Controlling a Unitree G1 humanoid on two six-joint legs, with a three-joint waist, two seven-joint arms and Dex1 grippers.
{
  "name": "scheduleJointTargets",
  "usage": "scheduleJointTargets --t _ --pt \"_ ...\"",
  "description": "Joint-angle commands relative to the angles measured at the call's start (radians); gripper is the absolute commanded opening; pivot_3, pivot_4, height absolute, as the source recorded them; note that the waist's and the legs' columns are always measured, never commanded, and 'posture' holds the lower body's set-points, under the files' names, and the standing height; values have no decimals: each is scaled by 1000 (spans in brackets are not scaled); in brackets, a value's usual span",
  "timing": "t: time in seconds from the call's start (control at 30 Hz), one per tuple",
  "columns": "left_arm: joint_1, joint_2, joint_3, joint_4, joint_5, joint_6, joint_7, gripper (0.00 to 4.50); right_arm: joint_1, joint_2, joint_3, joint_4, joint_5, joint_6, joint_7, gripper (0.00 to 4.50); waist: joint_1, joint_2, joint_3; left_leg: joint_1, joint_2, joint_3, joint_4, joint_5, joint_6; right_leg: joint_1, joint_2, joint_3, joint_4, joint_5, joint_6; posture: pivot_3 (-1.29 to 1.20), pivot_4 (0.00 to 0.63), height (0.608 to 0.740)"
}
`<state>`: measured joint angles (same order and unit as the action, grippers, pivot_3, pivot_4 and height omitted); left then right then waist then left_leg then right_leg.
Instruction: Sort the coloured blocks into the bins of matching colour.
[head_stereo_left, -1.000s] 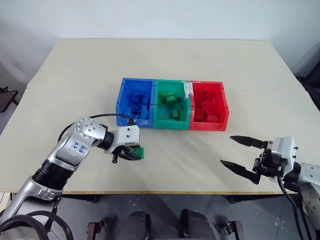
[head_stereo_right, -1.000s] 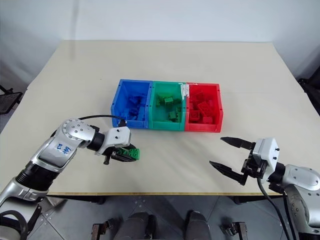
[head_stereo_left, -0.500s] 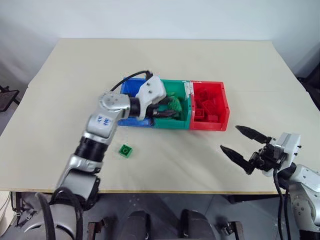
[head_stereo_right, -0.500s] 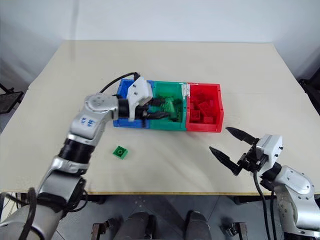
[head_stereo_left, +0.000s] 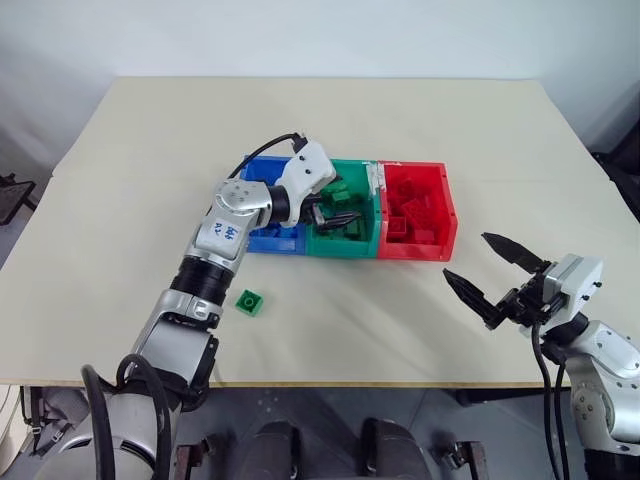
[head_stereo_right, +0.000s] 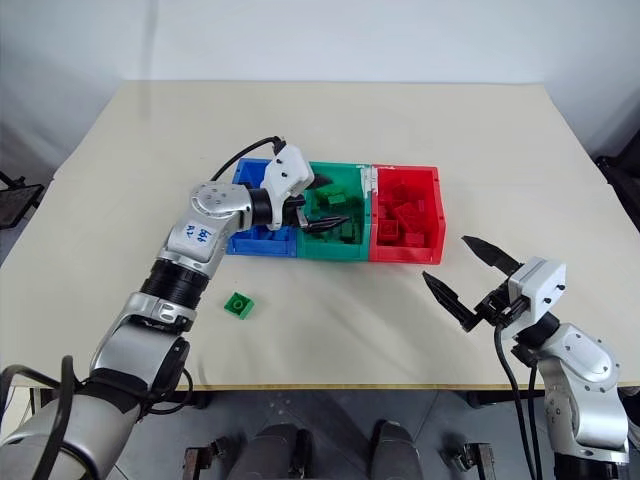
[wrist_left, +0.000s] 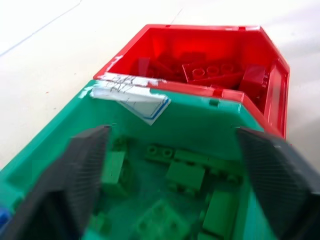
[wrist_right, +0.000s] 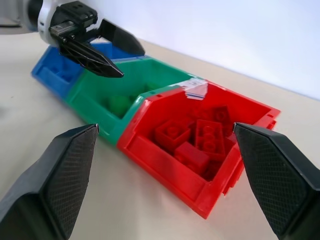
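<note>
One green block (head_stereo_left: 251, 301) lies upside down on the table (head_stereo_left: 130, 180), near the front edge and apart from the bins. To the right, at a similar depth, the right gripper (head_stereo_left: 497, 276) hangs above the table surface with its two black fingers spread wide and nothing between them; it points toward the red bin.

Farther back stand three joined bins in a row: blue bin (head_stereo_left: 262, 236), green bin (head_stereo_left: 345, 244), red bin (head_stereo_left: 430, 245). Each contains blocks of its own colour: blue blocks (head_stereo_right: 262, 232), green blocks (wrist_left: 186, 175), red blocks (wrist_right: 200, 135).

The left gripper (head_stereo_left: 335, 206) hangs over the green bin, fingers apart and empty. The left arm carries a small blue marking (head_stereo_left: 223, 232) on its grey casing; the characters are not legible.

A white label (wrist_left: 134, 97) is stuck on the wall shared by the green and red bins. It bears a blue outline and scribbled pen marks, which cannot be read.
</note>
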<state>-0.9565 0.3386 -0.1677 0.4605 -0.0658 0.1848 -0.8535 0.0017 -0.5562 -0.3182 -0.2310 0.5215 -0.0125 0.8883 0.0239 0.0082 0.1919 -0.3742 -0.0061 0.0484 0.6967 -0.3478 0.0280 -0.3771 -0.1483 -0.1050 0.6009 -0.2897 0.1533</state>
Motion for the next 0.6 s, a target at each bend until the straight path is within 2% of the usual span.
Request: scheduleJointTargets --t 0.03,0.13,0.27,0.47,0.6 --pt "95 71 72 -172 -99 -51 -106 4447 -35 -52 24 3 30 17 80 4500 -6 0 0 0 1 -1 0 0 0 0 0 0 0 0 0 0 150 740" --pt "254 174 121 -293 -197 -108 -264 4447 -68 -97 67 40 39 40 176 4500 -18 0 0 1 1 -5 -1 0 0 0 1 1 0 0 0 0 150 740" --pt "461 275 251 -387 -270 -105 -261 4447 -118 -179 144 101 27 86 319 4500 -23 1 0 2 4 -6 -1 0 0 0 -1 1 0 0 -1 0 150 740" --pt "885 416 539 -514 -353 -147 -297 4447 -274 -132 238 262 -6 10 443 4500 -27 0 0 2 4 -8 -1 -1 0 1 -2 1 0 0 -1 0 150 740" --pt "1042 436 646 -513 -384 -135 -286 4447 -323 -101 273 331 -27 -29 490 4500 -16 1 0 2 4 -9 -1 -2 0 1 -2 0 0 -1 -1 0 150 740"
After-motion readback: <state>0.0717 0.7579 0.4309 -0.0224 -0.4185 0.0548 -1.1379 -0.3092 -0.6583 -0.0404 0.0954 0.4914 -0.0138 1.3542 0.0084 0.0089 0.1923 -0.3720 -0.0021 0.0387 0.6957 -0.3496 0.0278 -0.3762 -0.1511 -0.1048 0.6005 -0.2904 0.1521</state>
